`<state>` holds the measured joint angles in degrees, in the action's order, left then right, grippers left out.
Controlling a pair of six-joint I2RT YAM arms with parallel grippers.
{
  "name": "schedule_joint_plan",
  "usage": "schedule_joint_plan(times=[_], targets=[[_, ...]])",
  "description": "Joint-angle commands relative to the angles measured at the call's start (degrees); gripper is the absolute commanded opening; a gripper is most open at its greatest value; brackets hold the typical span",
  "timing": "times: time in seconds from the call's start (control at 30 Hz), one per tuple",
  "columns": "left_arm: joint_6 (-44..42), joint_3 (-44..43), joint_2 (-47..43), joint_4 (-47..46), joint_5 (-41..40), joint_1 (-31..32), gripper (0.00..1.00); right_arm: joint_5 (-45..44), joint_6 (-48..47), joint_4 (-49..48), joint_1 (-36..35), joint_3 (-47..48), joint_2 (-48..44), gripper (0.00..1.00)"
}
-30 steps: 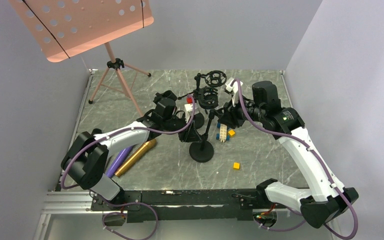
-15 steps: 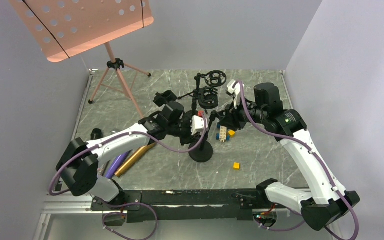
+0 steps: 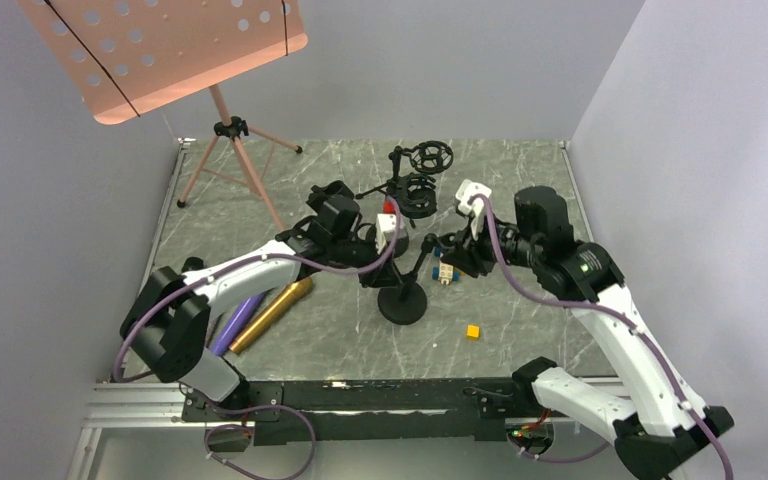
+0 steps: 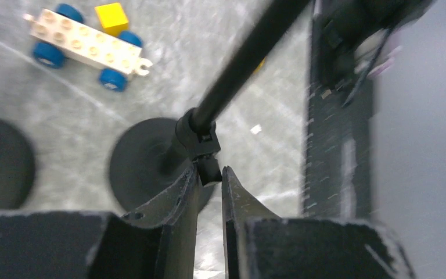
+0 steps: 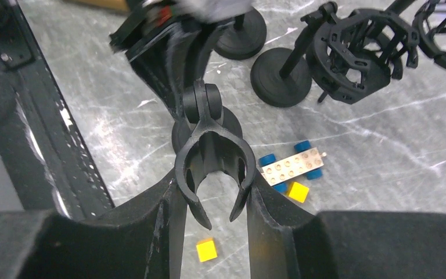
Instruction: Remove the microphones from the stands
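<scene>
Your right claw [image 5: 215,185] is closed partway on the clip [image 5: 210,139] at the top of the stand [image 4: 241,61]. One finger presses against each outer side of the empty U-shaped cradle. Your left claw [image 4: 210,172] is nearly shut, pinching a small black knob [image 4: 208,167] at the joint low on the stand. That joint is just above the round base [image 3: 402,302], which sits near the middle of the bench [image 3: 530,320]. The pole leans from there up toward the right claw. The gold microphone [image 3: 271,314] lies flat toward the bench's near left corner, just beside a purple microphone [image 3: 236,322] and well apart from the stand. A blue-wheeled toy car [image 5: 293,165] lies near the base.
</scene>
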<state>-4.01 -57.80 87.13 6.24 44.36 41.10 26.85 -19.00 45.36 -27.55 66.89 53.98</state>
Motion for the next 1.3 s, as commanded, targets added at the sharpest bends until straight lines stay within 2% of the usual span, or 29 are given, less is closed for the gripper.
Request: schedule_joint_plan(times=[0.0, 0.07, 0.13, 0.2, 0.23, 0.3, 0.37, 0.47, 0.53, 0.57, 0.67, 0.7, 0.8, 1.0, 1.27], targets=[[31.8, 5.5, 1.7, -26.1, 17.2, -3.0, 0.00, 0.9, -8.4, 1.3, -3.8, -3.2, -6.4, 0.07], [36.2, 6.2, 2.9, -27.9, 19.4, -2.9, 0.00, 1.5, -10.9, 1.8, -4.8, -4.3, -8.2, 0.07], [43.2, 9.0, 4.2, -35.9, 21.5, -2.7, 0.00, 3.1, -13.4, 3.1, -5.2, -5.0, -9.4, 0.06], [42.7, 8.9, 4.7, -35.8, 21.5, -1.8, 0.00, 4.2, -14.7, 3.7, -5.2, -5.4, -10.1, 0.07], [40.1, 8.2, 4.2, -33.5, 20.9, -1.4, 0.08, 4.2, -14.6, 3.8, -5.2, -5.5, -10.2, 0.07], [33.6, 6.1, 2.3, -28.2, 18.1, -0.7, 0.41, 3.6, -13.3, 3.5, -5.2, -5.1, -9.8, 0.06], [24.0, 1.8, 0.2, -16.2, 12.9, -0.3, 0.55, 2.9, -11.9, 3.1, -5.2, -4.4, -8.8, 0.07], [7.1, -6.0, -1.6, 4.3, -0.3, 0.7, 0.61, 2.2, -9.1, 1.7, -5.2, -3.8, -7.4, 0.07], [-4.2, -8.2, -3.1, 12.2, -11.6, 2.0, 0.63, 1.8, -6.7, 0.3, -5.2, -3.6, -6.6, 0.07], [-9.2, -7.8, -5.0, 12.5, -15.9, 2.9, 0.63, 1.5, -5.5, -0.3, -5.2, -3.6, -6.1, 0.07], [-24.2, -0.5, -11.4, 4.8, -26.0, 5.9, 0.65, 0.2, -2.3, -2.3, -5.0, -3.5, -5.0, 0.07], [-30.5, 2.9, -13.2, 0.8, -27.4, 6.6, 0.65, -0.7, -1.2, -3.2, -4.7, -3.5, -4.6, 0.07], [-41.2, 9.5, -15.8, -5.6, -29.8, 8.9, 0.66, -3.4, 3.7, -4.8, -3.7, -2.3, -2.3, 0.04], [-51.8, 18.4, -17.9, -19.1, -29.4, 10.3, 0.67, -0.7, 8.8, -0.6, -2.9, 4.1, 5.5, 0.02], [-66.5, 23.1, -16.8, -31.9, -24.1, 10.9, 0.63, 1.0, 11.8, -0.5, -2.1, 4.8, 6.9, 0.02]])
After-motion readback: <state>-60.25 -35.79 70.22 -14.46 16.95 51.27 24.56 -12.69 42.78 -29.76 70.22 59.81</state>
